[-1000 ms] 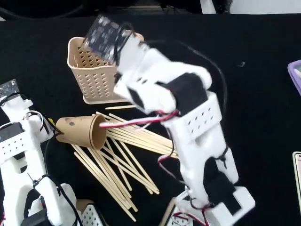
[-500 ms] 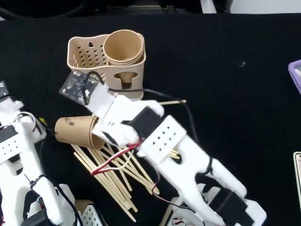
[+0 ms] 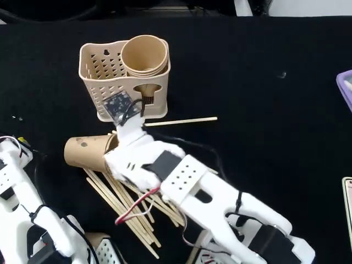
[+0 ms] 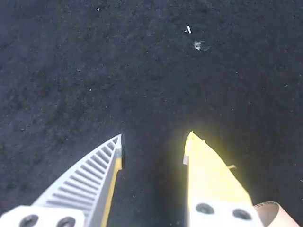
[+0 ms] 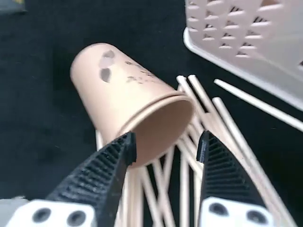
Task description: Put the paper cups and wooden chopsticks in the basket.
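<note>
- The left arm (image 3: 19, 190) sits at the near-left edge of the desk (image 3: 275, 165). Its jaws are spread and empty over bare black surface. The lying cup's base (image 4: 277, 213) lies just beside them.
- One paper cup (image 3: 88, 153) lies on its side on the desk, in front of the basket. Its mouth is turned toward the chopstick pile and seems to rest against it.
- The wooden chopsticks (image 3: 126, 203) lie fanned on the desk, running from the cup's mouth under the right arm (image 3: 209, 192). None show in the basket.
- The right arm's jaws are spread and hold nothing. They hang just at the lying cup's mouth, with one tip by the rim.
- The step in hand looks like picking up this cup.
- The next move calls for setting one jaw inside the rim and one outside. The pinch should be gentle so the wall does not buckle. Then the cup needs lifting clear of the sticks.
- The basket (image 3: 107, 82) stands upright behind, with stacked cups (image 3: 144, 54) in its right part. The lifted cup would need to nest there.
- A single chopstick (image 3: 181, 121) lies apart, just in front of the basket.
</note>
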You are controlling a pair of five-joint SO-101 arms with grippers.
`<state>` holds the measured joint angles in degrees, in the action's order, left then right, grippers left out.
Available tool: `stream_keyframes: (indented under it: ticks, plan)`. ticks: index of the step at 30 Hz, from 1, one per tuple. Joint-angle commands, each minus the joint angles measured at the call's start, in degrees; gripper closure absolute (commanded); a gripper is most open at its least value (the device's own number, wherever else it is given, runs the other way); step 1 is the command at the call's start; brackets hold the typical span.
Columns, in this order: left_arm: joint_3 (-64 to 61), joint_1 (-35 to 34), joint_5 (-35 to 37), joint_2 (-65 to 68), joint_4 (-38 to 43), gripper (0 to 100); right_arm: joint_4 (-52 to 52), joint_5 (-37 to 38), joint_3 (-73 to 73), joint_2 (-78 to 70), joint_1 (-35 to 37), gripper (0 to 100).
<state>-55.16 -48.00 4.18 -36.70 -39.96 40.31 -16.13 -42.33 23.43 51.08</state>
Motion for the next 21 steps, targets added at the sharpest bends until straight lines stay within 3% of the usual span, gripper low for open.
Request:
stream_keyframes:
  ticks: [1, 12, 21]
  plan:
    - [0.40, -0.48, 0.62, -0.62, 1.14, 78, -1.67, -1.93, 0.40, 2.68, 3.87, 77.9]
    - [0.40, -0.48, 0.44, -0.79, 0.97, 78, -4.48, -1.93, -0.84, 2.24, 8.44, 77.9]
    - [0.31, -0.48, 0.35, -0.88, 0.97, 78, -27.08, -1.49, -13.41, 2.24, 7.74, 78.3]
